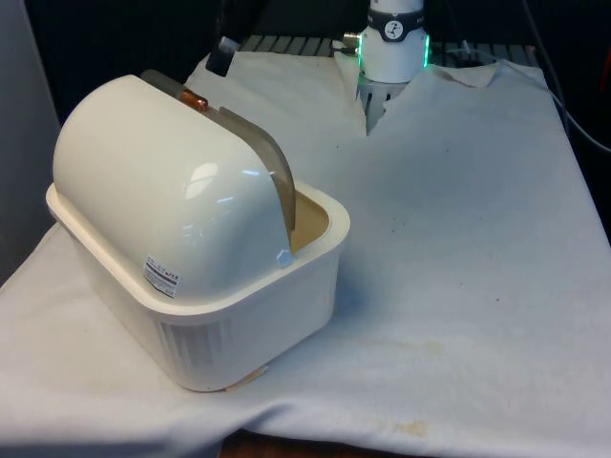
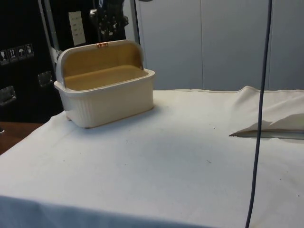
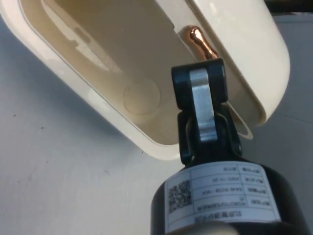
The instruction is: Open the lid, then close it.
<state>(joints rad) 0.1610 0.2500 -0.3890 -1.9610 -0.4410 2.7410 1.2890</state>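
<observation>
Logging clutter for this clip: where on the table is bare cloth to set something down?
Most of the white cloth is bare: everything on the front view's right of the bread box, out to the edges. The crowded spot is the front view's left, where the box stands and the gripper sits by its copper handle.

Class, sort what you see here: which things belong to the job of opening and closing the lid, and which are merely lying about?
Belong to the job:
- bread box
- its lid, rolled back
- copper handle on the lid
- gripper, at the handle

Lying about:
- white cloth over the table
- dark cable hanging in the side view
</observation>
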